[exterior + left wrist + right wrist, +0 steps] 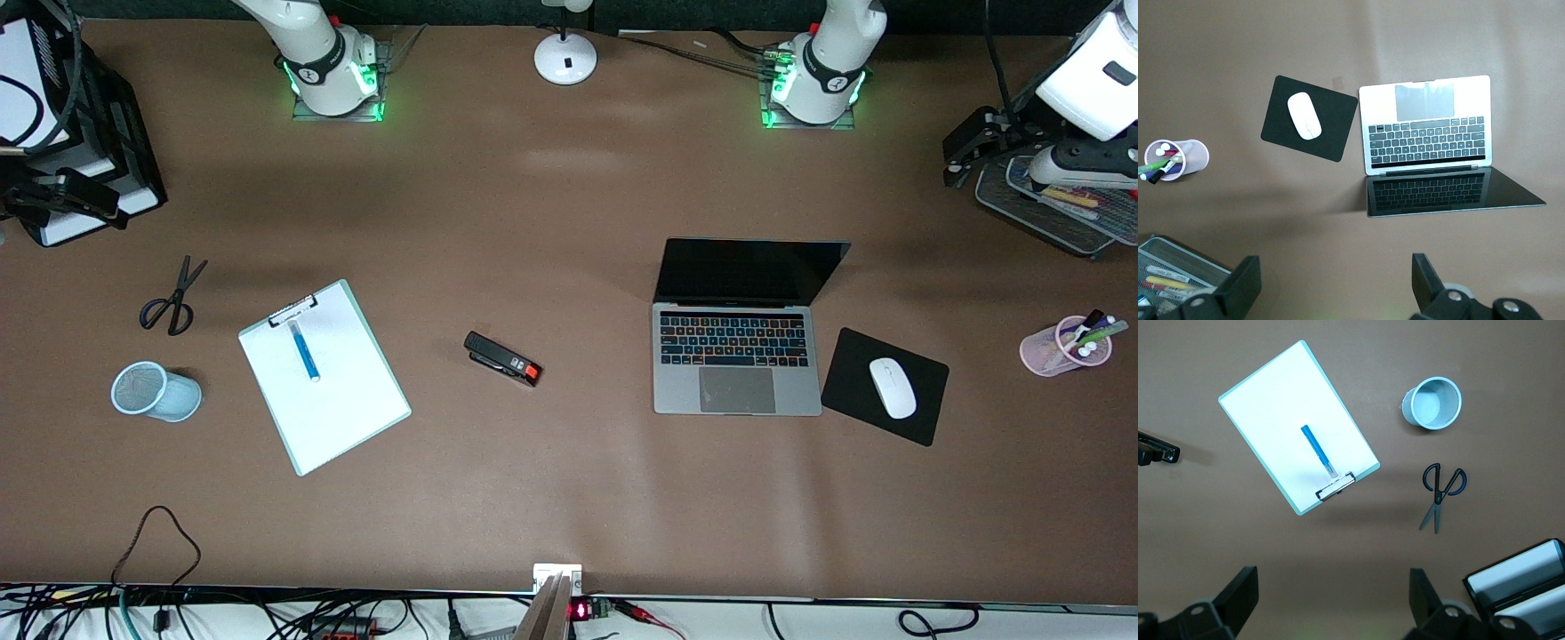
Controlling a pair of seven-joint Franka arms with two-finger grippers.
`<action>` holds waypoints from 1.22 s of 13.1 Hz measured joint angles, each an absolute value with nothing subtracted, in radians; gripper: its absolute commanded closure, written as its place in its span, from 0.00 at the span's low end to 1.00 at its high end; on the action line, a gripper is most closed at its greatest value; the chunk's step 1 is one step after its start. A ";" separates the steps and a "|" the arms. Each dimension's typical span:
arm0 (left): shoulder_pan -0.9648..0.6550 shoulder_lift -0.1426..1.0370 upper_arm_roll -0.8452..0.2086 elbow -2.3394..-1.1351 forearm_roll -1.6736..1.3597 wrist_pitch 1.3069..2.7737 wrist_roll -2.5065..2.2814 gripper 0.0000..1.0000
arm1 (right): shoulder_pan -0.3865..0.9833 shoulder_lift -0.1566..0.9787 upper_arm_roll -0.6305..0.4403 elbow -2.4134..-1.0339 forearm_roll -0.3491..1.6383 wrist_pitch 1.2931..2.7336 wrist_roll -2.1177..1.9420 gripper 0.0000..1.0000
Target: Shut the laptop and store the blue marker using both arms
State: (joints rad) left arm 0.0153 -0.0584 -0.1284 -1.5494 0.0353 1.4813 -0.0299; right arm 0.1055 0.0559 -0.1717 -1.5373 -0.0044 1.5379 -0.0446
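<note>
While both arms are waiting high at their own ends of the table, the front view is showing the laptop (738, 356) lying open toward the left arm's end, about midway between the table's top and bottom edges, its screen tilting up. A mouse pad (853, 373) with a white mouse (892, 388) is sitting just beside it. The blue marker (304, 350) is resting on a white clipboard (324, 378) toward the right arm's end, with a mesh cup (156, 391) and scissors (173, 298) nearer that end's edge.

Looking down from the left wrist view, the left gripper (1335, 283) is hovering with its fingers (1241, 287) spread wide apart, and the laptop (1428, 130) is lying well apart from it, below on the table.

Looking down from the right wrist view, the right gripper (1331, 600) is also hanging with fingers (1238, 597) wide apart, holding nothing, and the blue marker (1318, 451) is lying well below it, near the clipboard's (1271, 400) clip.

Judging by looks, the lid is stiff and hinged, so pushing its top edge down gently seems wise, since the screen is fragile. The marker seems light, smooth and apt to roll; pinching across its middle looks safest.
</note>
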 measured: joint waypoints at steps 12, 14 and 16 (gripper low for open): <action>0.015 -0.055 -0.133 -1.612 -0.023 1.501 -0.030 0.00 | 0.109 0.092 -0.167 -1.543 -0.001 1.610 -0.045 0.00; 0.013 -0.055 -0.146 -1.644 -0.024 1.511 -0.030 0.00 | 0.114 0.128 -0.164 -1.544 0.003 1.622 -0.045 0.00; 0.012 -0.054 -0.159 -1.694 -0.024 1.539 -0.030 0.00 | 0.124 0.180 -0.162 -1.546 0.005 1.644 -0.045 0.00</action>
